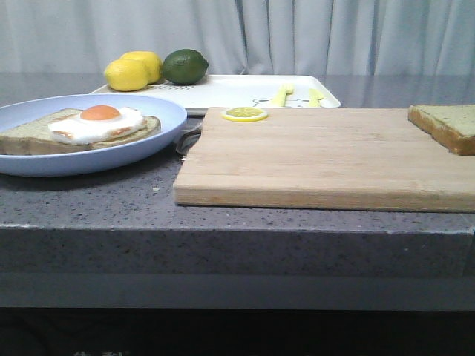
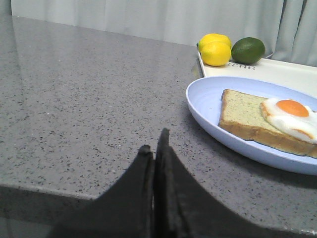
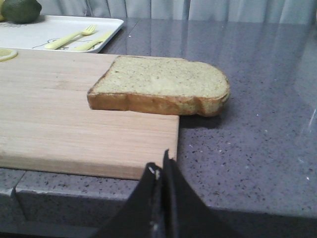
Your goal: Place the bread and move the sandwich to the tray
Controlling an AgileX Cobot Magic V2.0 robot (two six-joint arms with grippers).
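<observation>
A: Where is everything sitting?

B: The bread [image 3: 158, 84] is lying at the right end of the wooden cutting board [image 1: 326, 159], its rounded end overhanging the board's edge above the grey surface [image 2: 89, 99]. The sandwich [image 1: 82, 127], so far 1 slice with a fried egg on top, is resting on the light-blue plate [image 1: 159, 111] at the left. The tray [image 1: 223, 90] is sitting behind both, well apart from the bread.

A: And the claws?

B: The right claw [image 3: 162, 171] is hovering near the board's front corner, closed and carrying nothing. The left claw [image 2: 155, 153] is hanging over bare surface beside the plate, also closed and empty.

A: What could be going wrong from here?

B: The right claw is needing to open before it is reaching the bread; arriving shut, it is likely shoving the slice off the board. The overhang is probably making the slice tip if it is pinched at the crust end. Setting it down off-centre is risking the egg sliding. The tray is also holding 2 lemons [image 1: 133, 72], an avocado [image 1: 185, 66] and yellow cutlery [image 1: 297, 96], so the plate may be bumping them.
</observation>
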